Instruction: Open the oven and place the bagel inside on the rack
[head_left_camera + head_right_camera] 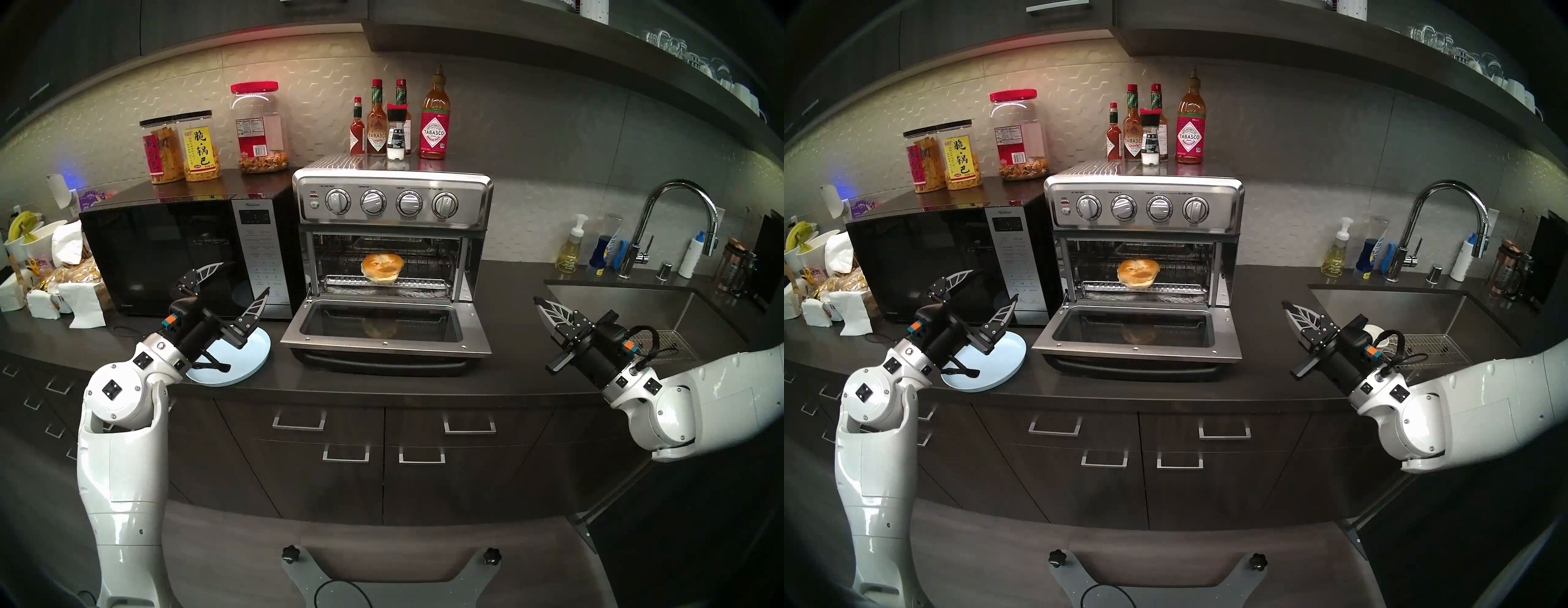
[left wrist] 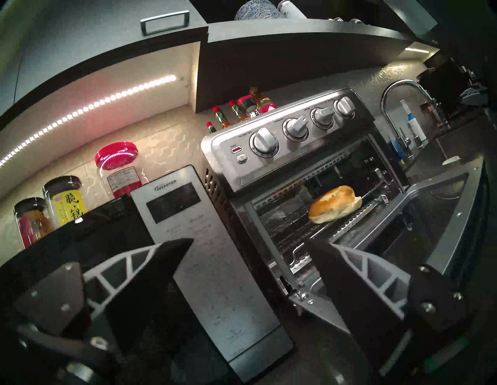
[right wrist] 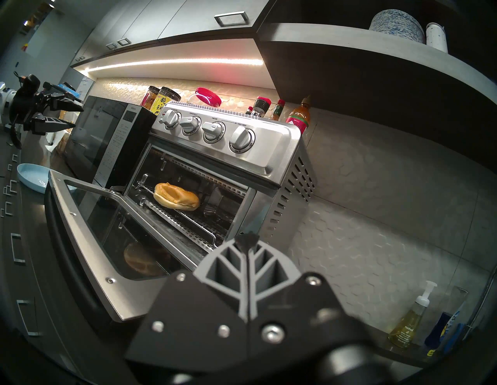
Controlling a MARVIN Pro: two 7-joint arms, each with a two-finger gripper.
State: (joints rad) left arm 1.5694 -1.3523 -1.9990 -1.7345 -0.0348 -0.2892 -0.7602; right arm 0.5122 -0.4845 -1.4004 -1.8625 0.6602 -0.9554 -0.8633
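The bagel (image 1: 379, 266) lies in the oven (image 1: 392, 237), apart from both hands.

On my screen: oven (image 1: 394, 199) brushed steel, satin, glass-paned door; rack (image 1: 424, 261) thin bare wire; bagel (image 1: 380, 266) glossy golden crust; plate (image 1: 246, 361) smooth pale blue; countertop (image 1: 488, 378) dark, matt.

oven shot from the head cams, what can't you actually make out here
- Oven knob lettering: too small to read in the head views.
- Oven door's bar handle: hidden under the lowered door, head views.
- Rack under the bagel: the bagel covers its bars there, so contact is not shown.
- Blue plate: the left gripper, open, and its wrist cover part of it.
- Sink basin: partly behind the shut right gripper and arm.
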